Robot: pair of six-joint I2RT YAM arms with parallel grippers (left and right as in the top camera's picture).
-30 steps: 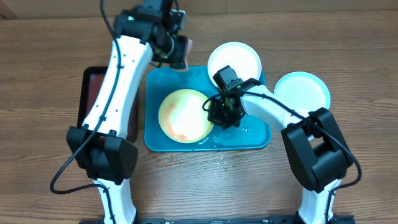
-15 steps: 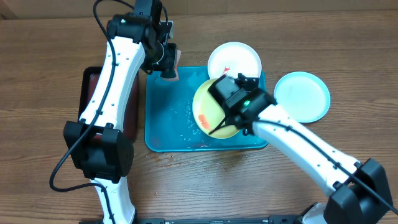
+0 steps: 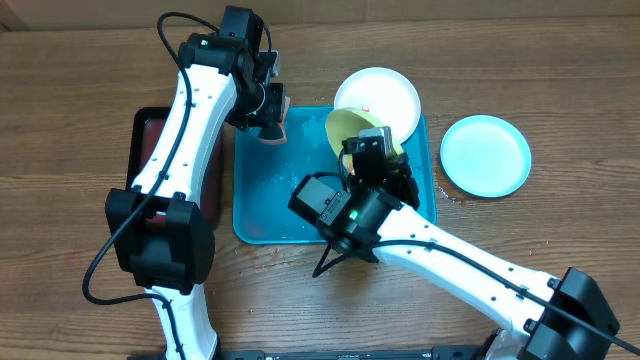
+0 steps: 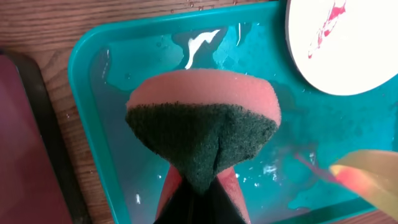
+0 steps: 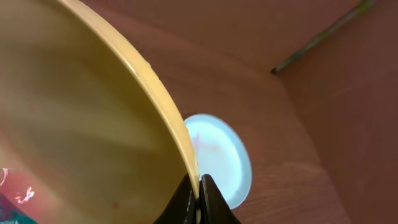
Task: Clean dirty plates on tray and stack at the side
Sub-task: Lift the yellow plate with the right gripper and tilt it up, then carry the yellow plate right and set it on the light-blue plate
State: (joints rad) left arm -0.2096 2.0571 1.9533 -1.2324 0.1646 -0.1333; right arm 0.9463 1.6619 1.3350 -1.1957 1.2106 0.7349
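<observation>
My right gripper (image 5: pixel 198 198) is shut on the rim of the yellow-green plate (image 5: pixel 81 124). It holds that plate (image 3: pixel 350 128) tilted up on edge over the back right of the turquoise tray (image 3: pixel 270 205). A red smear shows low on the plate's face. My left gripper (image 4: pixel 199 202) is shut on a pink sponge (image 4: pixel 202 127) with its green scouring side up. The sponge (image 3: pixel 272 128) hangs over the tray's (image 4: pixel 93 118) back left corner. A white plate (image 3: pixel 380 92) with red smears (image 4: pixel 348 43) lies on the tray's back right rim. A light blue plate (image 3: pixel 486 155) lies on the table to the right.
A black tray with a dark red inside (image 3: pixel 142 140) lies left of the turquoise tray, partly under my left arm. Water pools on the turquoise tray's floor (image 4: pixel 199 43). My right arm (image 3: pixel 440 265) reaches in from the front right corner of the table over the tray.
My right gripper lifted the yellow-green plate off the tray floor and tipped it on edge near the white plate. My left gripper with the sponge came closer to the tray's back left corner.
</observation>
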